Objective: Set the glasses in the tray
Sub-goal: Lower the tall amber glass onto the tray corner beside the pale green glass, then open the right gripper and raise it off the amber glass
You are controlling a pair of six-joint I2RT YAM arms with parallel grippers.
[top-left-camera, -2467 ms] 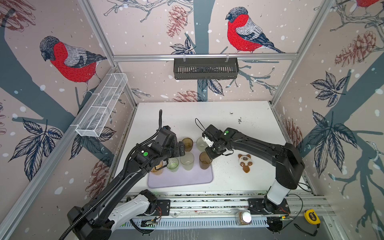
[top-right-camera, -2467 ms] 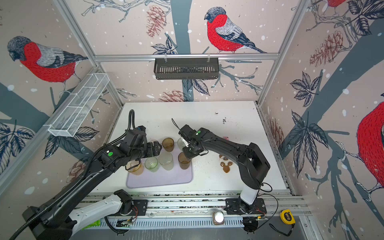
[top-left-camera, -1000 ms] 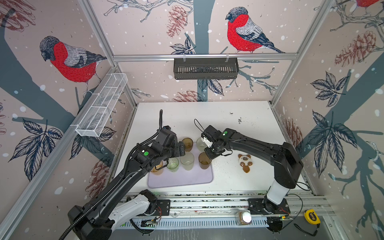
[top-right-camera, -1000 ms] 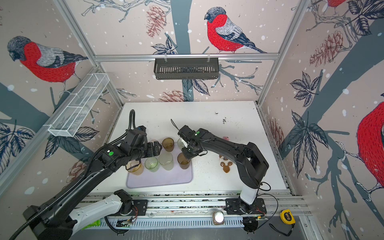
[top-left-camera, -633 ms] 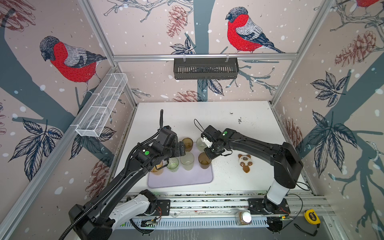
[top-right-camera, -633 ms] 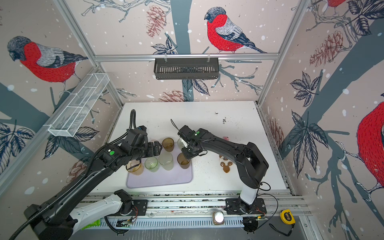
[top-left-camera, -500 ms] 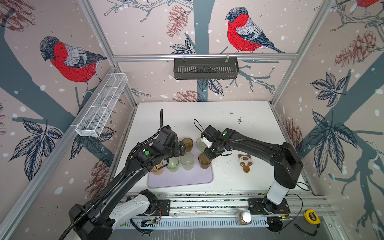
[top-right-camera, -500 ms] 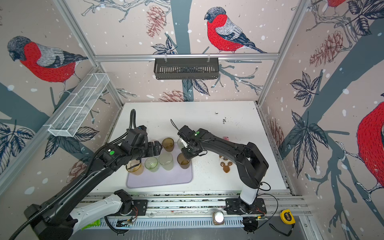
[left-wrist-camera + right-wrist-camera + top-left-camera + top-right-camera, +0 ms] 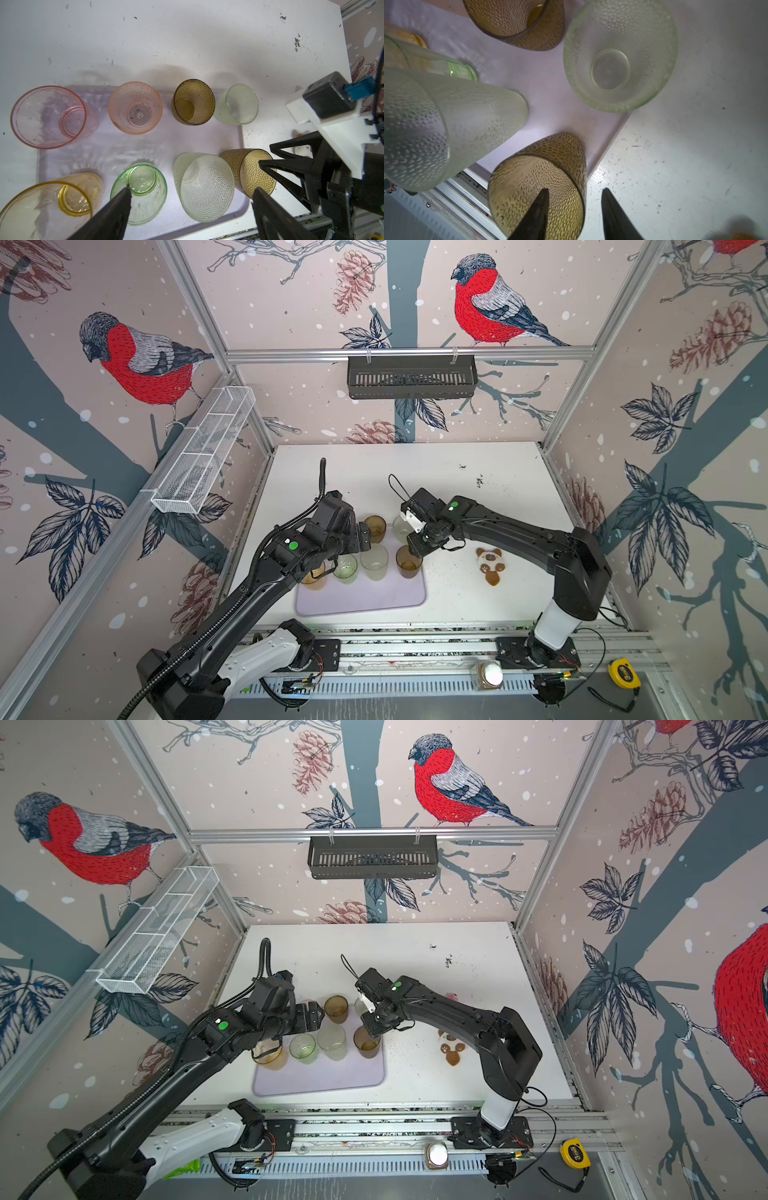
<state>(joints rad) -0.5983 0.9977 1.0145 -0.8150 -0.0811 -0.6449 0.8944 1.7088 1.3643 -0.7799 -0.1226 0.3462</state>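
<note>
The right claw [image 9: 575,190] stands parted astride the rim of a brown dimpled tumbler [image 9: 550,149]: one finger is inside, one outside, and neither presses the wall. That tumbler stands upright at a corner of the smooth lavender tray [image 9: 542,83]. The left claw [image 9: 193,189] hangs wide open above the tall frosted glass [image 9: 203,182]. Only the left wrist view shows the two pink glasses [image 9: 135,108] beyond it, making eight tumblers in two rows on the tray. A yellow tape measure [image 9: 575,1154] reads 3m.
</note>
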